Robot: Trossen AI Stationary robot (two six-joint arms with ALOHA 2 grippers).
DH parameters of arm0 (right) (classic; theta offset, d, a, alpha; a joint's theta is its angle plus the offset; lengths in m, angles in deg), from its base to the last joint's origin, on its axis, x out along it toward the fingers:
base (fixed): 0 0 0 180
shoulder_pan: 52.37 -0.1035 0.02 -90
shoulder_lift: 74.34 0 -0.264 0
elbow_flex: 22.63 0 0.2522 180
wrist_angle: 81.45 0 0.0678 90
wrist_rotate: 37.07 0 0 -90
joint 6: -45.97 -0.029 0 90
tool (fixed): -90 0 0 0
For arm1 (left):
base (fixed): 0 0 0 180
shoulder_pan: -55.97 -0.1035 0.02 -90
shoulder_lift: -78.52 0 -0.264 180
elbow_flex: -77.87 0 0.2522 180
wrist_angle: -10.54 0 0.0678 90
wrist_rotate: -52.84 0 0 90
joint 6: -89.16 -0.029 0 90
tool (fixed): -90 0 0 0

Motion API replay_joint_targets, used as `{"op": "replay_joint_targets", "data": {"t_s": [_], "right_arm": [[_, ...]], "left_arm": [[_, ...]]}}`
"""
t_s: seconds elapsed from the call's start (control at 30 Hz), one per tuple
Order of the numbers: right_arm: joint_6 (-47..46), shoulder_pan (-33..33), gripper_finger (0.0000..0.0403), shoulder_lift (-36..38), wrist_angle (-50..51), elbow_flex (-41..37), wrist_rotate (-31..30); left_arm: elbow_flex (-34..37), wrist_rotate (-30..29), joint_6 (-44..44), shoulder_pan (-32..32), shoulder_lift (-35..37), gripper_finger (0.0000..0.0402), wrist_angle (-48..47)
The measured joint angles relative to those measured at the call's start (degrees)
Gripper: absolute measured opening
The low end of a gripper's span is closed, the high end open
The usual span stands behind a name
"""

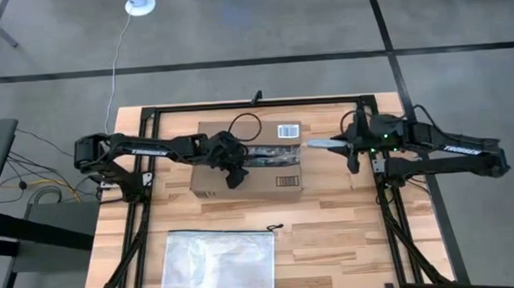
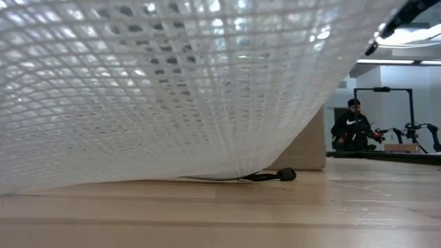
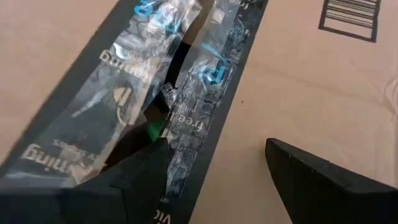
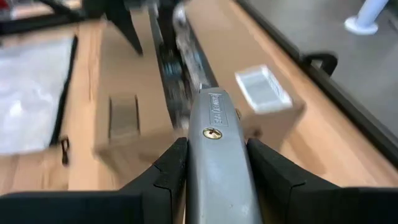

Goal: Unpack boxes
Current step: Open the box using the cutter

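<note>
Right tool point(image 1: 354, 143) grips a grey utility knife point(image 4: 214, 146), blade aimed at the cardboard box's point(image 1: 211, 176) right end. Left tool point(image 1: 232, 167) rests spread on its dark tape strip point(image 3: 186, 93); the box lies lengthwise along the tabletop's point(image 1: 347, 227) far edge.

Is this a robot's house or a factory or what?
Probably a robot lab or workshop. Two arms work at a wooden table on a metal frame. The floor is bare concrete. Far behind sits a person beside more robot arms.

Matt cardboard box point(image 1: 215, 176), glossy tape point(image 1: 270, 152)
</note>
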State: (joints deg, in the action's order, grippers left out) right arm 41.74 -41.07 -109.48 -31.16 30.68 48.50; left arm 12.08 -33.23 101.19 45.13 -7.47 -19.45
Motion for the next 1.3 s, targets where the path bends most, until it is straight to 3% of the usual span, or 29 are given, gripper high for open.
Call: {"op": "replay_joint_targets", "data": {"t_s": [0.3, 0.63, 0.97, 1.3], "right_arm": [[1.27, -0.41, 0.0114, -0.88, -4.79, -4.65, -2.15], [0.35, -0.38, 0.0114, -1.34, -15.1, -13.15, -6.38], [1.08, -0.41, 0.0114, -3.83, -23.45, -16.55, -6.38], [2.83, -2.43, 0.0114, -10.87, -31.64, -17.31, -6.4]], "left_arm": [[0.19, -2.43, -1.56, 0.57, 6.6, 0.0255, -5.39], [0.2, -2.47, -0.77, 0.69, 6.69, 0.0256, -5.42], [0.2, -2.45, -0.2, 0.69, 6.69, 0.0256, -3.77], [0.2, -2.43, 0.22, 0.69, 6.69, 0.0256, -3.35]]}}
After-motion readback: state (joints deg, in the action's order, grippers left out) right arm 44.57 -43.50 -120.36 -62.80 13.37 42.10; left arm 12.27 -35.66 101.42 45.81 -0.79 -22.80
